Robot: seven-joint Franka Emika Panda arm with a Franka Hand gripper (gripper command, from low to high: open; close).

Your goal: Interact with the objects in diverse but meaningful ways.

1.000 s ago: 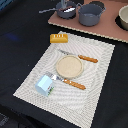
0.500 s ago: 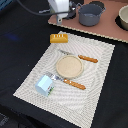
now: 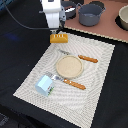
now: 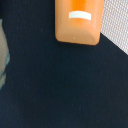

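A yellow-orange scored bread loaf (image 3: 58,38) lies at the far corner of the woven placemat (image 3: 100,95). In the wrist view the loaf (image 4: 78,22) rests partly on black cloth, and a fingertip shows at the left edge there. My gripper (image 3: 52,30) hangs just above and slightly to the exterior view's left of the loaf. Its white body hides the fingers in that view, so I cannot tell whether they are open or shut. A pale blue carton-shaped block (image 3: 45,84) sits on the mat's near left part. The sausage stick and the white-and-blue piece are out of view.
A round tan plate (image 3: 69,66) sits mid-mat, with a wooden-handled knife (image 3: 88,59) behind it and a fork (image 3: 75,84) in front. Grey pots (image 3: 91,14) and a bowl (image 3: 123,17) stand on the brown board behind. Black cloth (image 3: 20,55) surrounds the mat.
The arm has come down from the far edge toward the bread loaf and now hangs close above it. The loaf, carton, plate and cutlery have not moved.
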